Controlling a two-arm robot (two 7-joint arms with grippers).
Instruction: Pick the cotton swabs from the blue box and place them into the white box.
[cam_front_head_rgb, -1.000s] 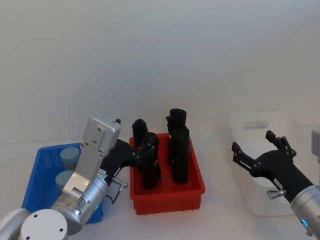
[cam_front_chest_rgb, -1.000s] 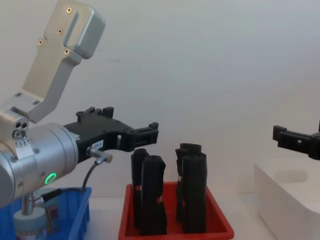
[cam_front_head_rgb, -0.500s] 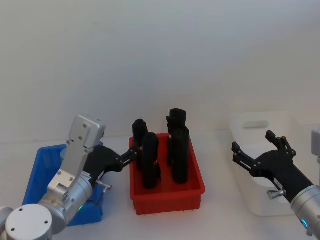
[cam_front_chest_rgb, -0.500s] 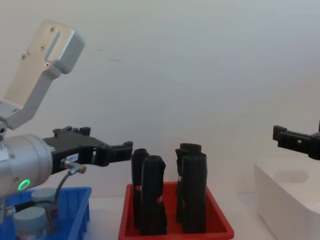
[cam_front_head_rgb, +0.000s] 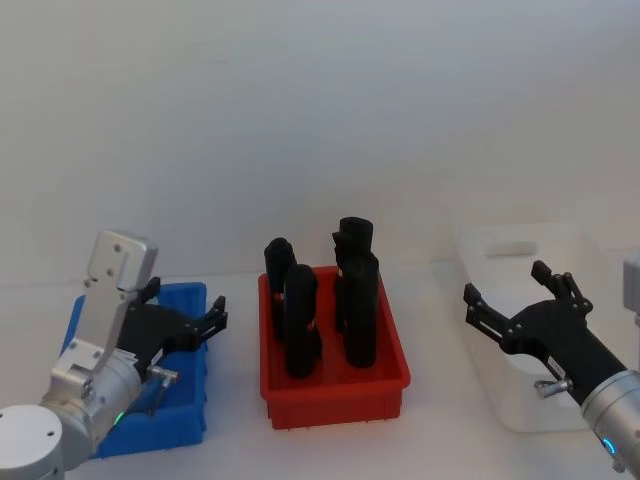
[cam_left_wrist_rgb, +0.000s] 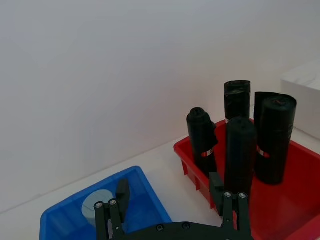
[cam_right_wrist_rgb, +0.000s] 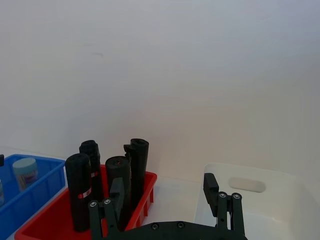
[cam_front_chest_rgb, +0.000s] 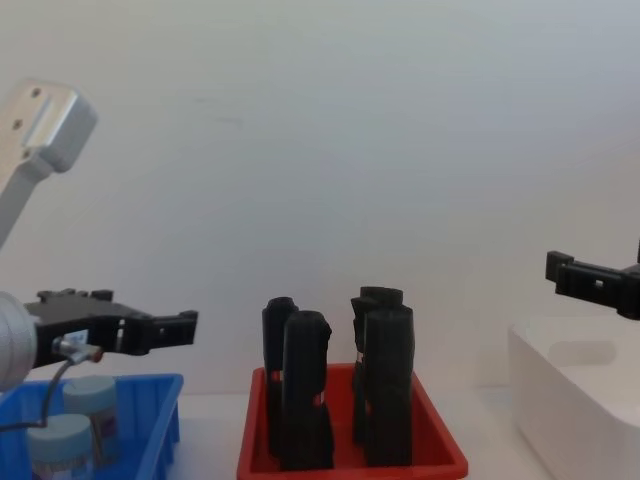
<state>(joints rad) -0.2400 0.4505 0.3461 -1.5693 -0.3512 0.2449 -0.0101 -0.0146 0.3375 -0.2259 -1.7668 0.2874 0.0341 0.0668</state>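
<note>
The blue box sits at the left of the table. In the chest view two cotton swab jars with pale lids stand inside it; the left wrist view shows one jar. My left gripper hovers open and empty above the blue box's right part, fingers pointing toward the red tray. In the head view my arm hides the jars. The white box stands at the right. My right gripper hangs open and empty over its near-left part.
A red tray holding several tall black upright objects stands between the two boxes. A plain white wall closes off the back of the table.
My left arm has swung left and down, from over the red tray to above the blue box, uncovering the jars in the chest view. The right arm has not moved.
</note>
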